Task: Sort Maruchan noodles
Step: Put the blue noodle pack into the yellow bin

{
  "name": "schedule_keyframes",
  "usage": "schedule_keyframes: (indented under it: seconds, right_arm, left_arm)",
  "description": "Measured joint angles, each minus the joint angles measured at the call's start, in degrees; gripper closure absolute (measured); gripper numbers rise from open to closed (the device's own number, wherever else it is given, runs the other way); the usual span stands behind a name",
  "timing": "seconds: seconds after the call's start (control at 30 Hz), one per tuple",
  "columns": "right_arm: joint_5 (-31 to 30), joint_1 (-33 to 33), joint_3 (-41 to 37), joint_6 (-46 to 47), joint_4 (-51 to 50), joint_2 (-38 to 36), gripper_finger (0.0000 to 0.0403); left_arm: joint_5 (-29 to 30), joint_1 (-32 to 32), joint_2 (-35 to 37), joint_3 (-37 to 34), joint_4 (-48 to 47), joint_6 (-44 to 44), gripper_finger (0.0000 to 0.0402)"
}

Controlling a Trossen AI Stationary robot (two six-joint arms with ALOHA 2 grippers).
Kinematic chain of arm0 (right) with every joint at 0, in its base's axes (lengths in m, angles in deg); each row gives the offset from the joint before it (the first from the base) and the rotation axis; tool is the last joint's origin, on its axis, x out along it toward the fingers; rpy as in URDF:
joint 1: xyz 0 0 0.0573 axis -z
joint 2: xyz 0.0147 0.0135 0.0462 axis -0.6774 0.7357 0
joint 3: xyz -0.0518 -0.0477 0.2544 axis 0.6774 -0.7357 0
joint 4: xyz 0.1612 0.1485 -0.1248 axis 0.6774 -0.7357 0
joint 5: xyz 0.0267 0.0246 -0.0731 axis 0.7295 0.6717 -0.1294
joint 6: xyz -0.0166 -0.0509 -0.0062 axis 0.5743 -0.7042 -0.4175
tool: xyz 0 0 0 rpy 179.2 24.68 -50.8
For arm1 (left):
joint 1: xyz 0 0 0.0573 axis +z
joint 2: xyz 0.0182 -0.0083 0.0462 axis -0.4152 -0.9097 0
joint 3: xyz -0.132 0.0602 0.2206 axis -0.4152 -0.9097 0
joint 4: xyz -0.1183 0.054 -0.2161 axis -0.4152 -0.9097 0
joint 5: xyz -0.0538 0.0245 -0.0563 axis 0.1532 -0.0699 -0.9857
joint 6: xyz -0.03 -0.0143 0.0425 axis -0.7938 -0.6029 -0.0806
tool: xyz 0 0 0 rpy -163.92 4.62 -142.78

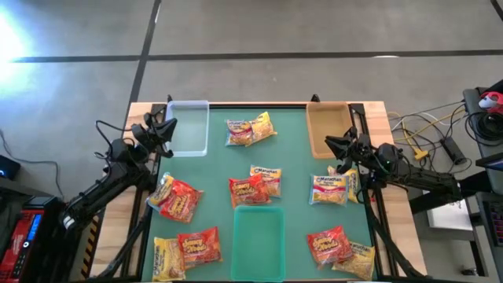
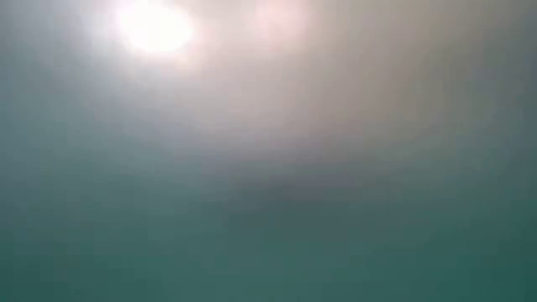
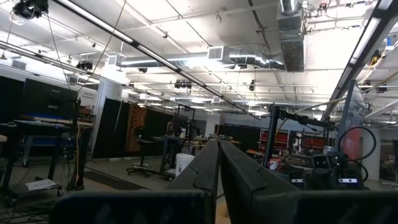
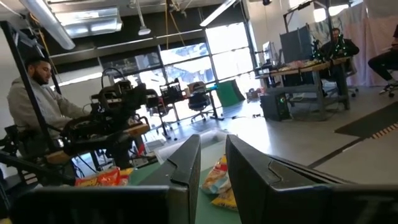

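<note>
The left claw [image 1: 168, 126], pressed together, hovers at the table's [image 1: 216, 157] left edge; the right claw [image 1: 333, 145], slightly parted and holding nothing, at its right edge. Maruchan noodles [image 1: 255, 187] lie scattered between them. The low view shows only blur.

A green mat [image 1: 295, 149] covers the bench [image 1: 377, 114], whose pale wood shows at the edges. On the mat lie crinkly noodle packets: a yellow and red pair [image 1: 250, 130] near the far side, a red-orange packet [image 1: 248, 191] beside a pale yellow one with a red label [image 1: 268, 180] in the middle, another pale yellow one with a red label [image 1: 329, 189] to the right, red-orange ones [image 1: 179, 200] on the left, and yellow [image 1: 167, 258] and red-orange [image 1: 328, 245] ones along the near edge. Three trays sit on the mat: one clear [image 1: 187, 128], one brown [image 1: 327, 129], one green [image 1: 258, 242]. Both arms are dark, left [image 1: 110, 177] and right [image 1: 409, 169]. The low view is a green-grey blur.
</note>
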Motion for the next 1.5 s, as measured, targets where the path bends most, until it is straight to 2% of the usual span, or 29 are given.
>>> schedule_keyframes:
  seconds: [0.3,0.5,0.63,0.77,1.0,1.17,1.33,1.5]
  right_arm:
    - [0.0,0.0,0.0,7.5,0.1,0.0,0.0335]
    - [0.0,0.0,0.0,7.8,3.6,0.0,0.0335]
    - [0.0,0.0,0.0,5.9,8.7,0.0,0.0335]
    - [0.0,0.0,0.0,3.7,9.1,0.0,0.0335]
    - [0.5,0.0,0.0,-0.4,8.9,0.1,0.0335]
    - [0.5,0.0,0.0,-3.4,9.0,0.8,0.0335]
    - [0.5,0.0,0.0,-7.5,9.0,1.2,0.0335]
    - [0.5,0.0,0.0,-10.1,8.9,1.5,0.0335]
  left_arm:
    - [0.0,0.0,0.0,0.0,0.1,-2.7,0.0402]
    - [0.0,0.0,0.0,0.0,1.3,-1.5,0.0402]
    - [0.5,0.0,0.0,0.0,1.5,-6.1,0.0402]
    - [2.1,0.0,0.0,0.0,2.0,-10.5,0.0402]
    - [-3.3,0.0,0.0,0.0,2.6,-10.8,0.0402]
    - [0.9,0.0,0.0,0.0,-1.0,-13.4,0.0402]
    - [1.0,0.0,0.0,0.0,-3.2,-9.7,0.0402]
    - [1.1,0.0,0.0,0.0,-3.2,-10.3,0.0402]
